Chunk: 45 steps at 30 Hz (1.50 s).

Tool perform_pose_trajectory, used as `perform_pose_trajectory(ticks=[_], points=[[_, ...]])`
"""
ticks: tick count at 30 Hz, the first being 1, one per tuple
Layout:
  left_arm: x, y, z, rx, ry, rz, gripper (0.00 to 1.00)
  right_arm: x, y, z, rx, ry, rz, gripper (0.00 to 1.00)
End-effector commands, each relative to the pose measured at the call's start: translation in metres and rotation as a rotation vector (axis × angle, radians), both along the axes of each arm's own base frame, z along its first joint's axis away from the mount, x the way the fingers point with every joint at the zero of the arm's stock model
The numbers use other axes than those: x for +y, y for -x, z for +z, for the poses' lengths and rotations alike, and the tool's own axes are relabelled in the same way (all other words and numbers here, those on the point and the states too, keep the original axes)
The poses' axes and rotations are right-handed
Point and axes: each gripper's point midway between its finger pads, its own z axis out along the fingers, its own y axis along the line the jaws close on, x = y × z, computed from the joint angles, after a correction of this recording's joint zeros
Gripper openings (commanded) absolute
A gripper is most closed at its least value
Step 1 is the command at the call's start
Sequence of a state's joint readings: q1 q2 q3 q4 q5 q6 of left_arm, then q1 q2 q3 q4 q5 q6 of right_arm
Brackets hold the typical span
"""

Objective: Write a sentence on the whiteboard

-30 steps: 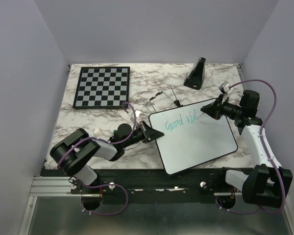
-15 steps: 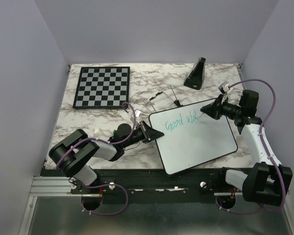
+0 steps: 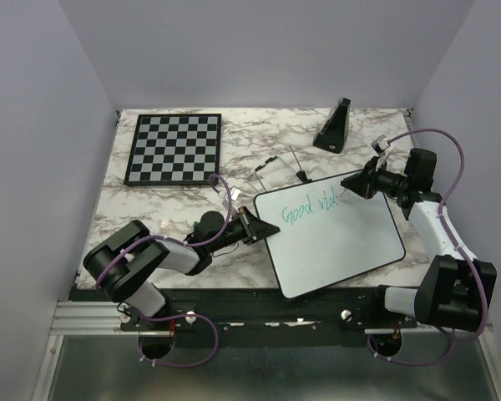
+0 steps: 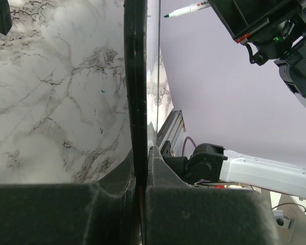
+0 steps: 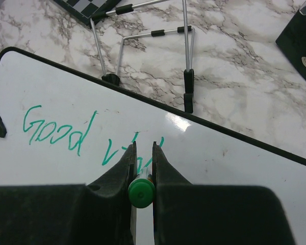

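Note:
The whiteboard (image 3: 338,246) lies tilted on the marble table, with a thin black rim. The sentence (image 3: 309,207) reads "Good" plus a started second word in green-teal on the board's upper left; it also shows in the right wrist view (image 5: 58,127). My right gripper (image 3: 351,185) (image 5: 143,145) is shut on a green-capped marker (image 5: 141,192), pointing down at the started word. My left gripper (image 3: 263,226) (image 4: 141,153) is shut on the whiteboard's left rim (image 4: 135,76). The marker's tip (image 4: 186,8) sits very near the board face.
A checkered chessboard (image 3: 174,149) lies at the back left. A black wedge-shaped block (image 3: 333,125) stands at the back right. A thin wire stand (image 3: 280,163) (image 5: 148,35) lies just behind the whiteboard's top edge.
My right gripper and wrist have shifted slightly to the left and back along the started second word. The left arm and the board have not moved.

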State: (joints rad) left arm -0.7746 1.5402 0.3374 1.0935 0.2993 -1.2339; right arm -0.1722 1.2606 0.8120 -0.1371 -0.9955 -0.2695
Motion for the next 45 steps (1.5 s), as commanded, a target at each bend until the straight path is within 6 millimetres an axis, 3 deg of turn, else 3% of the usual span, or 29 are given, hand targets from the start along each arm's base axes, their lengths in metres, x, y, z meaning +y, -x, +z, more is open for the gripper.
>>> perform_pose_trajectory(ticks=[1, 13, 19, 29, 39, 45], points=[[-0.005, 0.007, 0.01, -0.093, -0.004, -0.044, 0.0, -0.007, -0.016, 0.007, -0.027, 0.006, -0.034, 0.0], [-0.006, 0.007, 0.008, -0.089, -0.005, -0.046, 0.0, -0.016, -0.021, -0.015, 0.047, 0.044, -0.087, 0.01], [-0.006, 0.007, 0.008, -0.091, -0.006, -0.048, 0.0, -0.026, -0.029, -0.007, 0.015, 0.077, -0.153, 0.01], [-0.007, 0.007, 0.007, -0.087, -0.005, -0.052, 0.0, -0.018, -0.033, 0.004, -0.014, 0.027, -0.119, 0.0], [-0.008, 0.007, 0.008, -0.086, -0.008, -0.054, 0.0, -0.001, -0.015, -0.006, 0.029, 0.008, -0.007, 0.0], [-0.008, 0.007, 0.008, -0.087, -0.011, -0.053, 0.0, -0.002, -0.002, -0.016, 0.046, 0.044, 0.009, 0.01]])
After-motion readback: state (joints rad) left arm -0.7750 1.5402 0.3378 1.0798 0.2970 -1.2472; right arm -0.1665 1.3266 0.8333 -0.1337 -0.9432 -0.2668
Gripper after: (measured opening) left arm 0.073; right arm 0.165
